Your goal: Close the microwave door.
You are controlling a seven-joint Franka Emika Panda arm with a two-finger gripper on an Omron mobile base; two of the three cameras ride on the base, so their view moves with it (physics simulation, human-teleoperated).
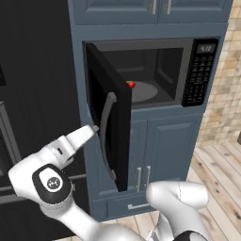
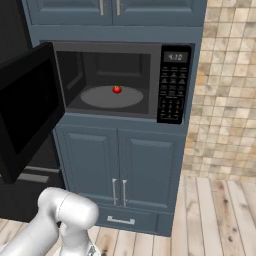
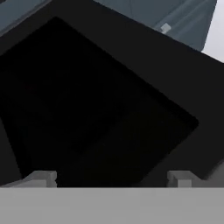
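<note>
One wide black glass-windowed microwave door (image 1: pixel 109 127) hangs open; my tool (image 3: pixel 111 177), fingers spread wide, faces its pane; I should push steadily toward three o'clock.

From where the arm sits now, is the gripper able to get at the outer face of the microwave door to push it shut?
Probably yes. The gripper is already close against the outer face of the open microwave door, beside its handle, with nothing visible between them.

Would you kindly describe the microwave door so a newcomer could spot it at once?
Find the microwave built into the blue-grey cabinet column. The microwave door hangs open at its left. Unlike the panelled cabinet doors, it is black, with a dark window and a curved grey handle.
</note>
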